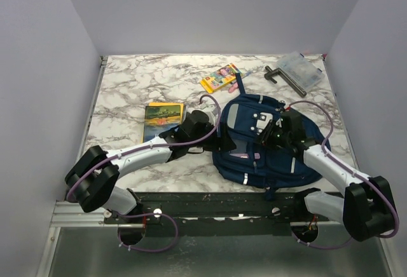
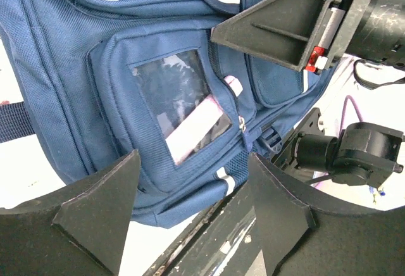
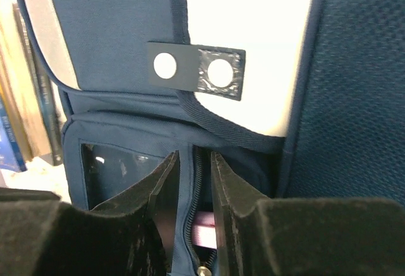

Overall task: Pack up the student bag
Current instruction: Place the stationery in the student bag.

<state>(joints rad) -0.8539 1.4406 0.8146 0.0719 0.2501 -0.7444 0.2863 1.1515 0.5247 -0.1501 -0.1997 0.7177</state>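
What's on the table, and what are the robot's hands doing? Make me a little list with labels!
bag: navy, lying flat
window pocket: clear front, something pink inside
left gripper: open, over the window pocket
right gripper: fingers close together, one on each side of the zipper; grip unclear
nearby: crayon box, book, clear case
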